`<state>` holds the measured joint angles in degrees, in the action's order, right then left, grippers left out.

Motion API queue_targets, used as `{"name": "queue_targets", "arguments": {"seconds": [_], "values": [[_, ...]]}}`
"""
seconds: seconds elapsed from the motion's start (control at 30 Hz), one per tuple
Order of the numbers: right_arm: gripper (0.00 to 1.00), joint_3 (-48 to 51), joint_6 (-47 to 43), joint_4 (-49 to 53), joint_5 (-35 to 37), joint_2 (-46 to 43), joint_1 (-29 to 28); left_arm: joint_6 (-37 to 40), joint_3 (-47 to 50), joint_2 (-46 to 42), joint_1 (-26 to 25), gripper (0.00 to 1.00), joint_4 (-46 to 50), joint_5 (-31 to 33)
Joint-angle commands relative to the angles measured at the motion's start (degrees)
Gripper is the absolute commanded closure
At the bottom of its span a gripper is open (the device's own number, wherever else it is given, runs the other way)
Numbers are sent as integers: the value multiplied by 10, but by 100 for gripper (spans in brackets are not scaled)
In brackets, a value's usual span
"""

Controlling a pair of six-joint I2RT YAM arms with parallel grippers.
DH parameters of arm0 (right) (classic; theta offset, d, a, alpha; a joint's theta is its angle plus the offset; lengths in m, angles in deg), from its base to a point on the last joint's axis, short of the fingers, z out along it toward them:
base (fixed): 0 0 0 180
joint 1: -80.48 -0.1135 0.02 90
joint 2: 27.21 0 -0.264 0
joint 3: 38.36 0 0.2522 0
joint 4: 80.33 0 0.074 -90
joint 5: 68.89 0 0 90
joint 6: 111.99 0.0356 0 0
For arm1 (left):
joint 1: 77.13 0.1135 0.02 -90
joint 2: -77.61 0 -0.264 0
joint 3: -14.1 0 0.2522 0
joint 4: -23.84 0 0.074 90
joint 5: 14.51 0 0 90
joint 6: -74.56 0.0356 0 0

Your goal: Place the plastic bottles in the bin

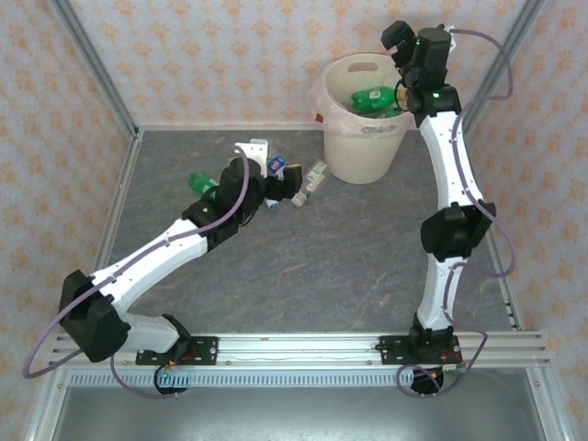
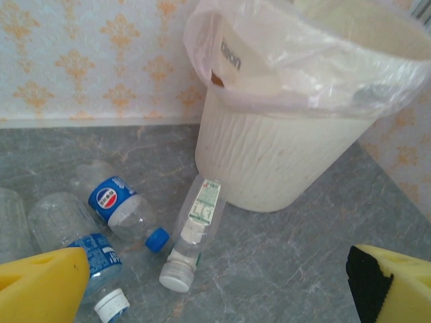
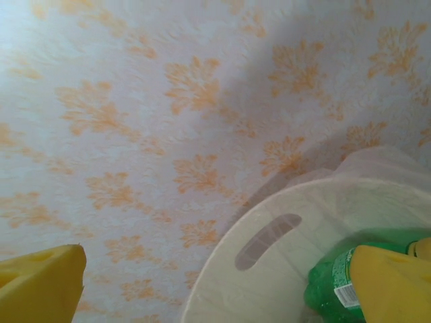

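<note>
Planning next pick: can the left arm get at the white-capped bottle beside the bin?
Probably yes: left gripper open, white-capped bottle ahead on bare table, cap nearest; bin and blue-capped bottle crowd it.

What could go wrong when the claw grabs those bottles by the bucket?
The open left claw hangs over clear bottles lying close together, so it might pinch two or send one rolling. The green-labelled bottle lies right beside the bin, so a finger could bump the bin. The loose bag liner droops over the rim and might snag.
</note>
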<state>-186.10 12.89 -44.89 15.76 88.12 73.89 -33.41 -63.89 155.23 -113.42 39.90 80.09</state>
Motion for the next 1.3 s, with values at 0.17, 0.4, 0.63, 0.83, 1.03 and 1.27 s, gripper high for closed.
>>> {"name": "queue_targets", "arguments": {"seconds": [0.17,0.4,0.63,0.83,1.03,1.27], "values": [[0,98,-74,23,4,-134,-1,1,-44,90,2,15,7,-56],[0,184,-103,26,17,-224,-1,3,-63,174,19,23,20,-83],[0,239,-113,33,19,-285,-1,3,-107,257,49,27,62,-108],[0,267,-118,34,16,-323,-1,2,-163,335,65,30,104,-132],[0,297,-123,21,24,-350,-1,11,-198,385,68,30,115,-143],[0,304,-121,24,22,-353,-1,15,-234,428,69,30,124,-154]]}}
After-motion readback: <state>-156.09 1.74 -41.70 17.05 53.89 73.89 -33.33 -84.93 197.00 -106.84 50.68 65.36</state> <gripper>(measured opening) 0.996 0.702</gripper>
